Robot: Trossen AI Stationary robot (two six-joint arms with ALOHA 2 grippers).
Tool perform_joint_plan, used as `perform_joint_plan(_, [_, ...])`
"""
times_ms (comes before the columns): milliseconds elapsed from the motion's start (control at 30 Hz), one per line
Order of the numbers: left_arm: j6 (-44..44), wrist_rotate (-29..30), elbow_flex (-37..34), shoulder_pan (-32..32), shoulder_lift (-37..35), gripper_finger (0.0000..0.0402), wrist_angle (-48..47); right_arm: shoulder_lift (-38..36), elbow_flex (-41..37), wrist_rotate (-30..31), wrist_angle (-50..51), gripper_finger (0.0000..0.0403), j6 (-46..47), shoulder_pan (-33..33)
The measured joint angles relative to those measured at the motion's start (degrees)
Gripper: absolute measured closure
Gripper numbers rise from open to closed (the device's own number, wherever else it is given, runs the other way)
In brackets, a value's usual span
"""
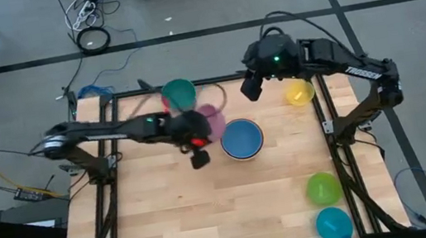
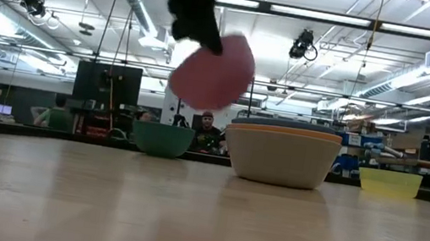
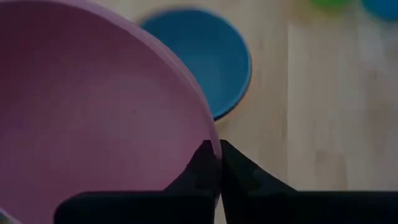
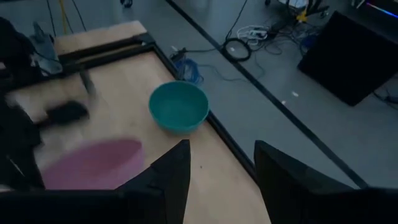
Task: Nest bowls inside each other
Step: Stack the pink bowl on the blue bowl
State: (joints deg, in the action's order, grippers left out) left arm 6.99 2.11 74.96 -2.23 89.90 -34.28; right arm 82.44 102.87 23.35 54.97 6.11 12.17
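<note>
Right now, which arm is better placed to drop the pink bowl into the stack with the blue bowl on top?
Left. The left gripper is shut on the pink bowl's rim, lifted beside the blue bowl. The right gripper hangs open and empty near the teal bowl.

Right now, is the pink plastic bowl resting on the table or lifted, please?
Lifted and tilted: the left gripper pinches the pink plastic bowl's rim above the wooden table.

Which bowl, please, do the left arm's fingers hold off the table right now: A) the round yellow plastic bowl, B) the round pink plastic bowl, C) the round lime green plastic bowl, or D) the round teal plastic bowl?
B: the left gripper pinches the rim of the round pink plastic bowl, lifted above the table in the low view.
</note>
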Motion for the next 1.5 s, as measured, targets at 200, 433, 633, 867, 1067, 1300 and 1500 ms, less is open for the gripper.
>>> perform_joint_plan(200, [-3.87, -3.83, 9.94, 0.09, 11.42, 0.0393, 0.1, -2.48, 0.0, 0.25, 0.72, 0.0239, 0.33, -0.5])
perform_joint_plan(433, [-7.17, -5.03, 22.97, 1.71, 18.58, 0.0393, -2.93, -5.41, 0.0, 1.12, 5.51, 0.0239, 2.36, -0.51])
perform_joint_plan(633, [-8.26, -5.72, 28.88, 2.7, 20.55, 0.0393, -4.05, -7.12, 0.0, 2.54, 7.94, 0.0239, 2.95, -0.52])
perform_joint_plan(867, [-9.43, -9.41, 31.9, 3.05, 25.98, 0.0393, -1.52, -8.18, 0.02, 2.61, 7.99, 0.0239, 2.95, -0.53])
perform_joint_plan(1067, [-9.56, -11.31, 33.0, 3.16, 30.75, 0.0393, -2.06, -8.65, 0.02, 2.59, 8.14, 0.0239, 3.18, -0.53])
perform_joint_plan(1300, [-8.09, -5.72, 33.05, 3.01, 32.32, 0.0393, -13.44, -8.64, 0.02, 2.59, 8.27, 0.0239, 3.28, -0.52])
perform_joint_plan(1500, [-6.35, -0.15, 32.96, 2.79, 31.49, 0.0393, -20.73, -8.62, 0.02, 2.57, 8.27, 0.0239, 3.51, -0.55])
